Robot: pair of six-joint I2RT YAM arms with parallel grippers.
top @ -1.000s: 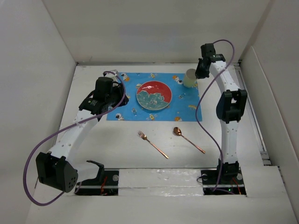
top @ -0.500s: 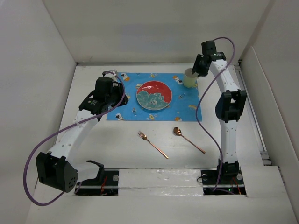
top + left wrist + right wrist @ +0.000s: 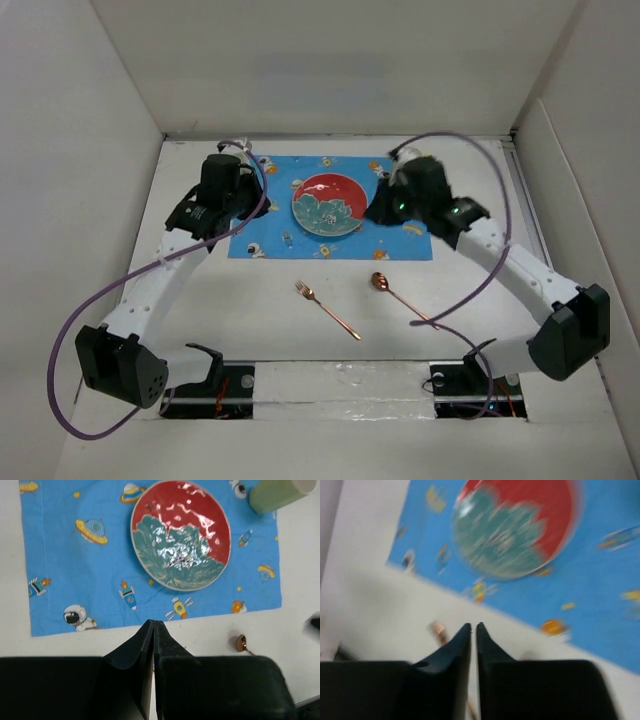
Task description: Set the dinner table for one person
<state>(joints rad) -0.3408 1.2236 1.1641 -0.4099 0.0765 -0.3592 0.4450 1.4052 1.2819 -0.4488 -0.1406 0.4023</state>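
Left and right jaws above dinner table

The wide strip of bare desk in front of the placemat offers the most room. Only the fork and the spoon lie there, apart, with a passable gap between them. The plate fills the placemat's middle. The left arm hangs over the placemat's left edge. The right arm crosses the desk's right side to the placemat's right end, covering most of the cup. White walls close the left, far and right sides.
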